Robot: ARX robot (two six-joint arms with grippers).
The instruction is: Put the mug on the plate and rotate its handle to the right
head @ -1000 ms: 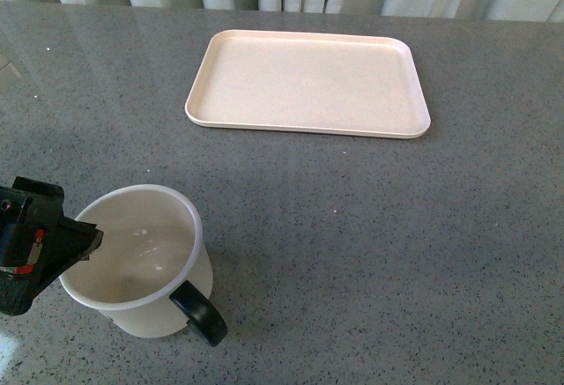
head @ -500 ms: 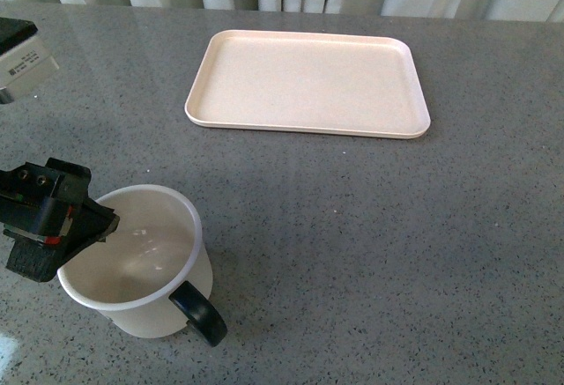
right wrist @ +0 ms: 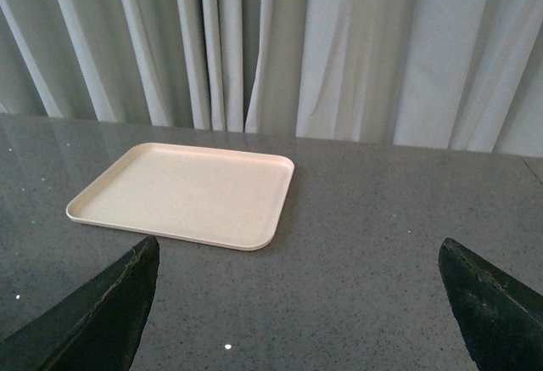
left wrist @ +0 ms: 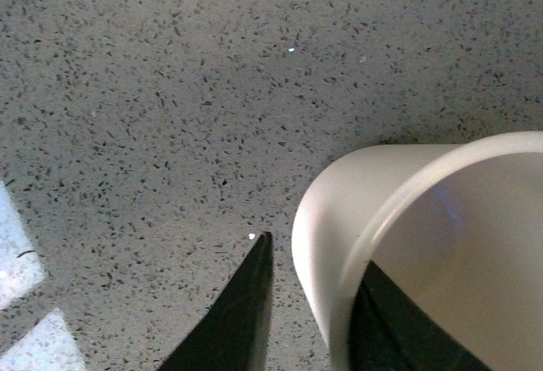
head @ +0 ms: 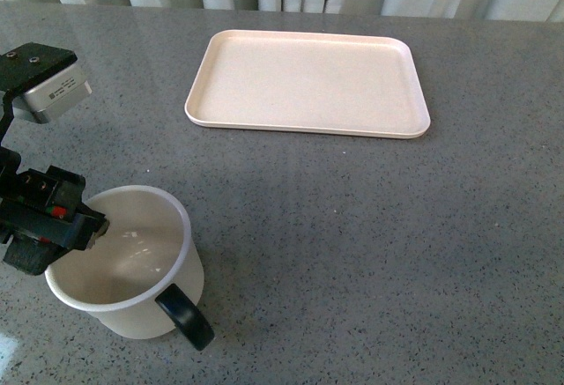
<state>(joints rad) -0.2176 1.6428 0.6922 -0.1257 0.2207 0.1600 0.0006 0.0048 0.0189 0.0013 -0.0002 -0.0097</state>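
The white mug [head: 123,270] stands upright on the grey table at the near left, its black handle [head: 185,316] pointing toward the near right. No smiley face shows. My left gripper [head: 55,226] is open and straddles the mug's left rim: in the left wrist view one finger [left wrist: 233,316] is outside the wall [left wrist: 327,244] and the other is inside the mug [left wrist: 458,244]. The cream plate [head: 308,83] lies empty at the far centre, and also shows in the right wrist view [right wrist: 182,193]. My right gripper [right wrist: 297,299] is open, empty, and above the table, out of the front view.
Grey speckled tabletop [head: 370,244] stretches between mug and plate. Pale curtains [right wrist: 339,48] hang behind the table's far edge.
My left gripper has come down and moved over the mug's left rim. The mug has shifted slightly to the near left, its handle swinging a little with it.
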